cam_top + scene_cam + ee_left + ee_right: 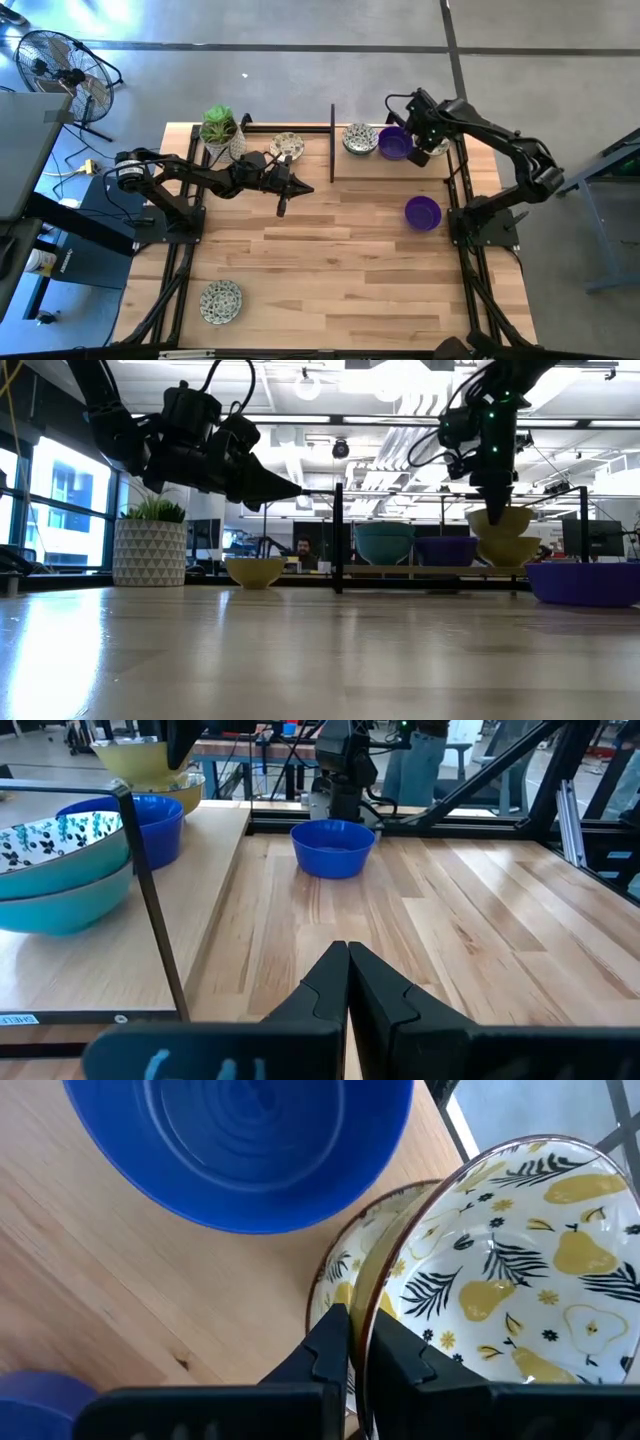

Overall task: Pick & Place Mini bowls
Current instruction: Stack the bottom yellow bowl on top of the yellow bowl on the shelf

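My right gripper (358, 1325) is at the table's far right, shut on a cream mini bowl with a yellow pear pattern (520, 1270). It holds that bowl just above a second patterned mini bowl (508, 550) on the raised board. Beside them on the board stand a purple mini bowl (395, 143) and a stacked patterned one (360, 138). Another purple mini bowl (422, 212) sits on the table below the board. Two more patterned ones rest at the near left (220, 300) and far middle (286, 146). My left gripper (283, 205) hovers shut over the table's left middle, holding nothing. My right gripper pinches the pear-patterned bowl's rim (368, 1295), one finger inside the bowl and one outside. The fingers come from above, pointing steeply down. The bowl hangs lifted clear, close over the patterned bowl beneath it (340, 1280).
A white pot with a green plant (220, 128) stands at the far left. A thin black upright post (332, 140) marks the left end of the raised board (400, 168). Bare wood lies across the table's middle and near side (340, 270).
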Controlling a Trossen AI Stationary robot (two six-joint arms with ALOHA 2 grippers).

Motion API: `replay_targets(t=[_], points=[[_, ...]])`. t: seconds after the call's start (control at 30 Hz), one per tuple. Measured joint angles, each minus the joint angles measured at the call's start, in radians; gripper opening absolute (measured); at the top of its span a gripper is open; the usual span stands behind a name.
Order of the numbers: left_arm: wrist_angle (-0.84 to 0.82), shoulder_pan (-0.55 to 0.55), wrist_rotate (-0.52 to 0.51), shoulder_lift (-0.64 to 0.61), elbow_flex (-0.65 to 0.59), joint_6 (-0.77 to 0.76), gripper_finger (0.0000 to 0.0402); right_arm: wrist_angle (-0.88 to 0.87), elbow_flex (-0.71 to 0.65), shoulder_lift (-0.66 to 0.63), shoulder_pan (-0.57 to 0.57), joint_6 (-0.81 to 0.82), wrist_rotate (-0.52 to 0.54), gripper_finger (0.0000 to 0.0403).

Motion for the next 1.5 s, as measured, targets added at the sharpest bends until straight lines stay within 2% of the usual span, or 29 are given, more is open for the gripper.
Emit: replay_targets(t=[0.17,0.43,1.2,1.33,1.5], points=[[0.000,0.000,-0.002,0.000,0.000,0.002,0.0000,-0.001,-0.005,0.000,-0.012,0.001,-0.004,0.0017],[-0.007,0.000,-0.002,0.000,0.000,0.002,0.0000,0.059,-0.098,0.000,-0.028,-0.008,-0.005,0.0020],[-0.007,0.000,-0.003,0.000,0.000,0.002,0.0000,0.089,-0.100,-0.002,-0.030,-0.002,-0.042,0.0044],[-0.007,0.000,-0.002,0.000,0.000,0.002,0.0000,0.084,-0.100,-0.002,-0.030,-0.003,-0.039,0.0063],[-0.007,0.000,-0.002,0.000,0.000,0.002,0.0000,0.067,-0.097,-0.002,-0.029,0.000,-0.018,0.0110]])
